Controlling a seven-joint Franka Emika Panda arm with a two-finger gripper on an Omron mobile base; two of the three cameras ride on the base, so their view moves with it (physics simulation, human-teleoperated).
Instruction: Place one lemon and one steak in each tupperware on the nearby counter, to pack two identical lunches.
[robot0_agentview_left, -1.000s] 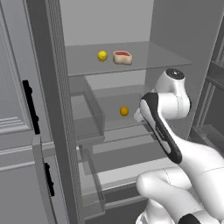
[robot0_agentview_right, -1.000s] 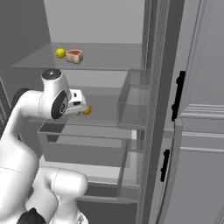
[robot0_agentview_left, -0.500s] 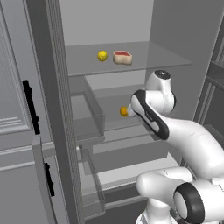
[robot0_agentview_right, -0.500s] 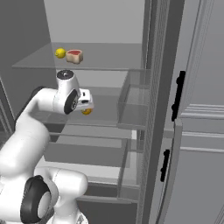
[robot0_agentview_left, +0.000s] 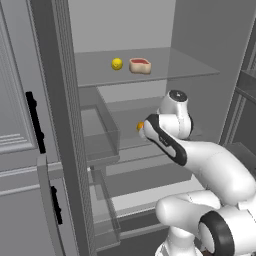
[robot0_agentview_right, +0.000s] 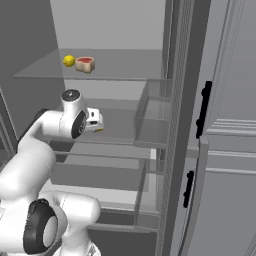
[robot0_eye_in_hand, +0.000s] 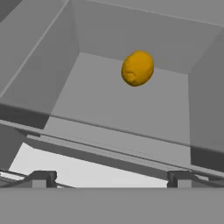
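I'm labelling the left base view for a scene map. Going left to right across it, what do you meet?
Black door handle → clear door bin → yellow lemon on the upper shelf → steak → the arm's white wrist joint.

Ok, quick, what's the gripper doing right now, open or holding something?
Gripper: open, holding nothing; the orange lemon lies ahead of its fingers on the fridge shelf.

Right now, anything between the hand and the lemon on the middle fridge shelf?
Nothing visible. In the hand view the lemon lies alone on the bare shelf, ahead of the open hand, with no item in between.
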